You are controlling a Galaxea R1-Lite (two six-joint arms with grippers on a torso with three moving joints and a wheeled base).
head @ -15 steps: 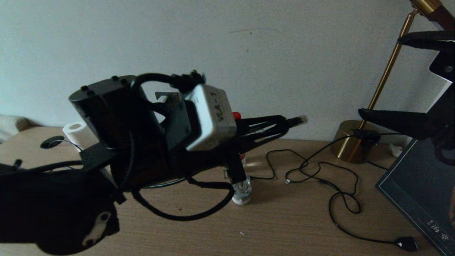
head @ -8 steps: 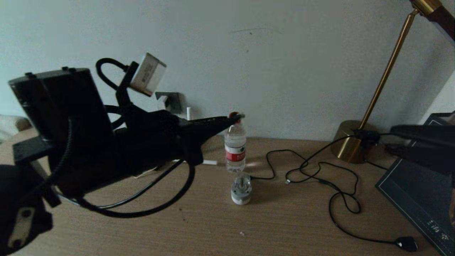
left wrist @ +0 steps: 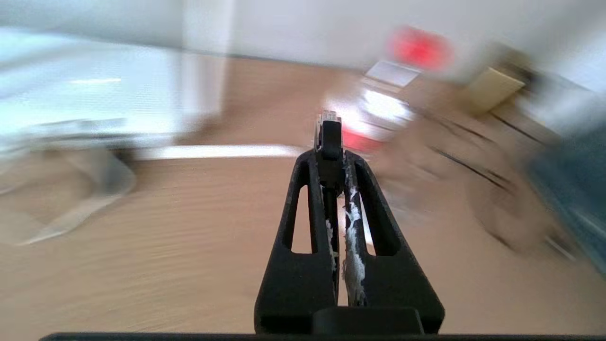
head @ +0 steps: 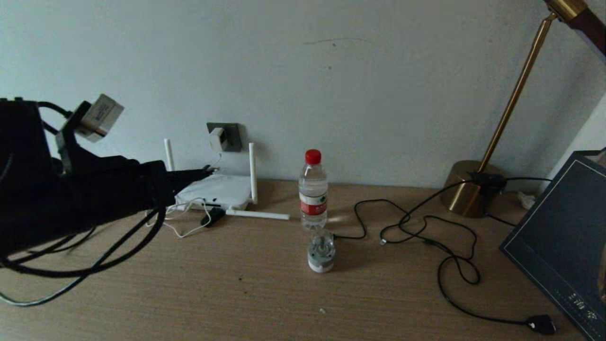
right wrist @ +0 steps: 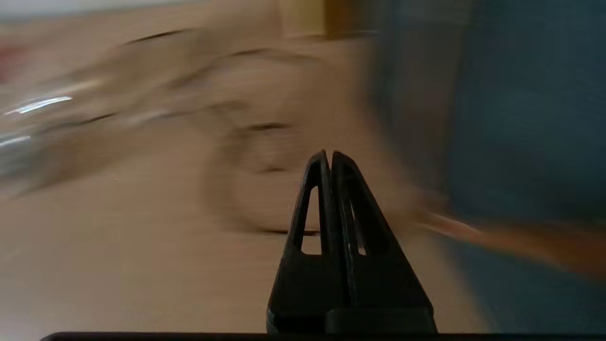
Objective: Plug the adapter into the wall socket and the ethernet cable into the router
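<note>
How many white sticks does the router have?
3 show: two upright on the router at and, one lying flat on the table. More may hide behind the left gripper.

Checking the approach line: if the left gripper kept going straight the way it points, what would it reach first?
Probably the water bottle: the left gripper, shut on the ethernet cable plug, points past the router, toward the bottle. Depth is unclear; it may pass just above it toward the wall.

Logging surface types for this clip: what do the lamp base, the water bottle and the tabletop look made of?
Lamp base: brass-toned metal, judging by its glossy golden sheen. Water bottle: clear plastic, see-through, with a red cap. Tabletop: matte wood or wood-look laminate, streaked with fine grain; which one is unclear.
</note>
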